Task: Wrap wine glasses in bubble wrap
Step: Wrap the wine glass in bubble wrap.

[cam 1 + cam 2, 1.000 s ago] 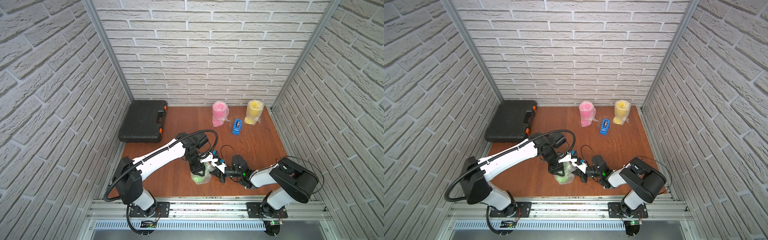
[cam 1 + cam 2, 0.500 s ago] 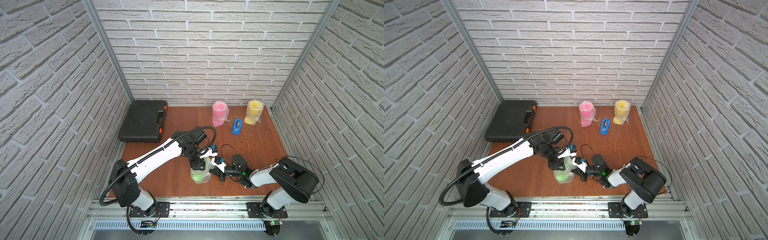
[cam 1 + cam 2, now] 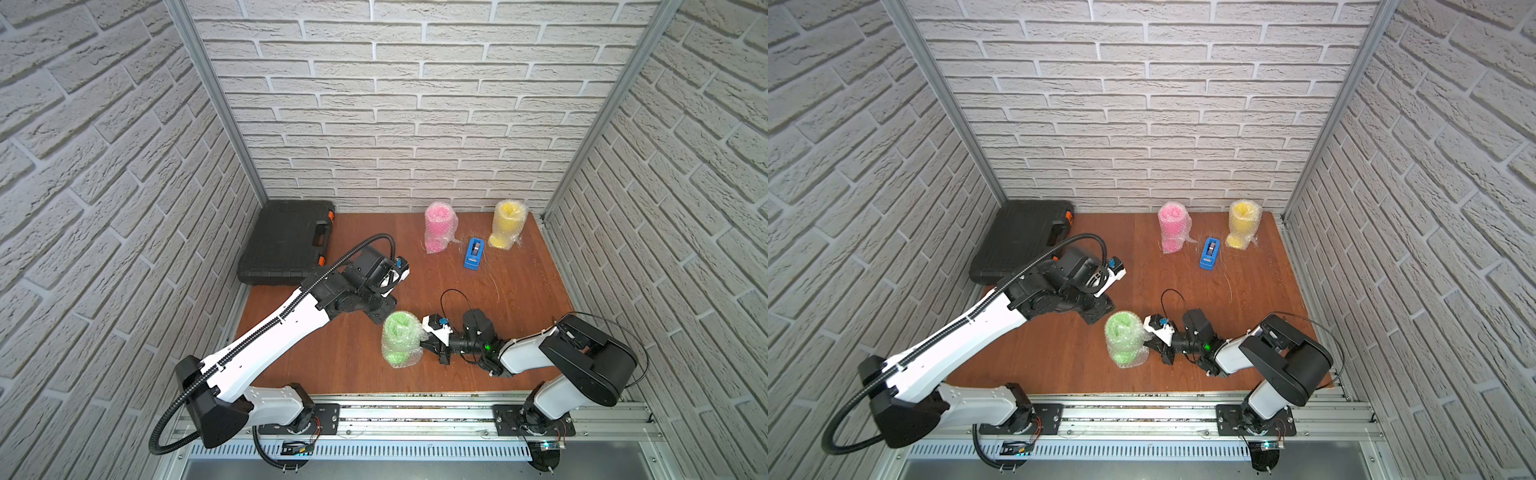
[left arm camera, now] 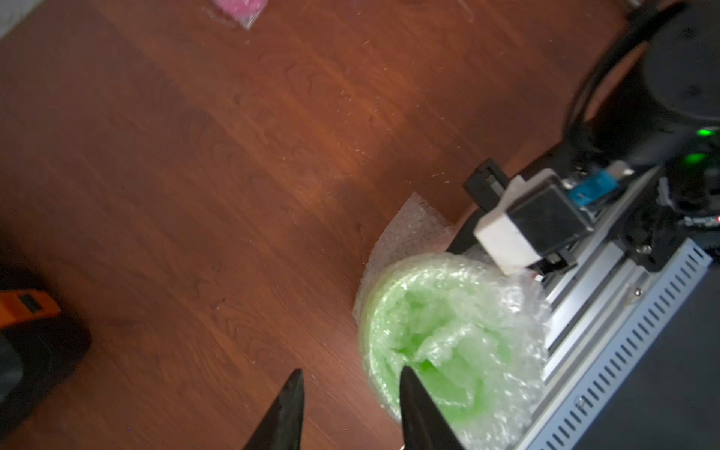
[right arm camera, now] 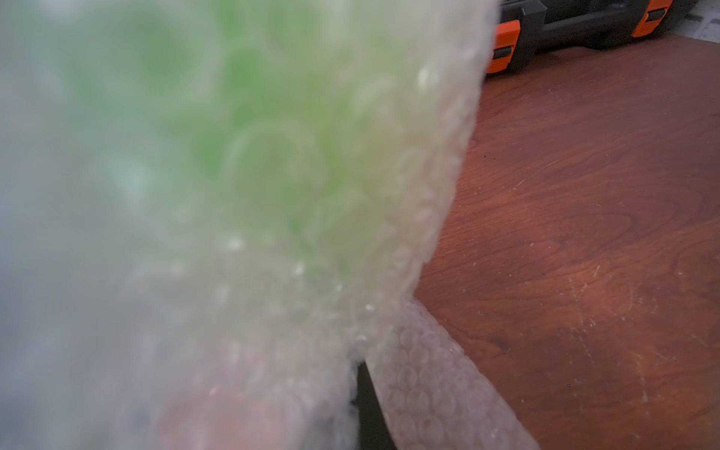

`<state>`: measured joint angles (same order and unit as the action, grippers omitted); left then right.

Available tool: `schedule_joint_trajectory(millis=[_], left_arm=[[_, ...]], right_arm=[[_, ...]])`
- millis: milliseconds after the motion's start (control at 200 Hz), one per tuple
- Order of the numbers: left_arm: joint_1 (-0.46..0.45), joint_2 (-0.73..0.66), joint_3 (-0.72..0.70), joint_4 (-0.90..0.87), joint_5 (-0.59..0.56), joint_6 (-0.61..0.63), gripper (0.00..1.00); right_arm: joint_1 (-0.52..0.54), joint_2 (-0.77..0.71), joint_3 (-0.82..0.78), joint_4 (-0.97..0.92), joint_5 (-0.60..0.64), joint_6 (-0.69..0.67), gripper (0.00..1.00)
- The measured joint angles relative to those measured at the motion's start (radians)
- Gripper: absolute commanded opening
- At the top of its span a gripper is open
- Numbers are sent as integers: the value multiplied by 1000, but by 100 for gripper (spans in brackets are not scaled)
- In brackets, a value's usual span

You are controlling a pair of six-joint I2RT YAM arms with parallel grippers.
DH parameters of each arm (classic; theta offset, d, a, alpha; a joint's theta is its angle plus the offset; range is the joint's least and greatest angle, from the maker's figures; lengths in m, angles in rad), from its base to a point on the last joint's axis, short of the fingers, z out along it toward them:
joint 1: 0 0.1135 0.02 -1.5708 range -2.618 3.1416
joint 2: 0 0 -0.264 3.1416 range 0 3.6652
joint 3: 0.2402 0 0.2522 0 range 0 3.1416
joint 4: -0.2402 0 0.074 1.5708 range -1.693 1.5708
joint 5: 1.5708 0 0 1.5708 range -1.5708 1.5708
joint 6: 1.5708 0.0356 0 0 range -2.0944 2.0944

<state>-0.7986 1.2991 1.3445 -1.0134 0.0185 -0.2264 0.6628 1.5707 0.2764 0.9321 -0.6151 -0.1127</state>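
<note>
The green wine glass (image 3: 400,337) stands near the front of the table, rolled in bubble wrap (image 4: 459,335). My right gripper (image 3: 424,337) reaches in low from the right and is shut on the wrap's loose edge (image 5: 424,382); one dark finger (image 5: 364,405) shows between the layers. My left gripper (image 4: 350,393) hovers just behind and left of the glass, open, with nothing held between its fingers (image 4: 290,409). The pink wine glass (image 3: 438,226) and the yellow wine glass (image 3: 507,224) stand wrapped at the back, seen in both top views.
A blue tape dispenser (image 3: 474,252) lies between the pink and yellow glasses. A black tool case (image 3: 286,245) with orange latches sits at the back left, close behind the left arm. Brick walls close in three sides of the wooden table (image 3: 519,291).
My left gripper has let go of the green wrapped glass and drawn back up and left toward the tool case. The right gripper has kept its hold in the same place.
</note>
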Motion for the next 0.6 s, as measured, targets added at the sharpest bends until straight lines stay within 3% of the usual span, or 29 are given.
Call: schedule_joint_trajectory(millis=[125, 275, 435, 525, 600], left_arm=[[22, 52, -9, -24, 32, -132, 47], [23, 100, -55, -36, 66, -201, 46], [23, 163, -66, -34, 79, -223, 27], [21, 193, -64, -33, 81, -224, 28], [19, 212, -53, -37, 77, -222, 34]], right_arm=[[0, 0, 1, -2, 0, 0, 3], [0, 0, 4, -6, 0, 0, 3], [0, 0, 9, -10, 0, 0, 3], [0, -10, 10, -21, 2, 0, 3], [0, -40, 10, -51, 7, -4, 3]])
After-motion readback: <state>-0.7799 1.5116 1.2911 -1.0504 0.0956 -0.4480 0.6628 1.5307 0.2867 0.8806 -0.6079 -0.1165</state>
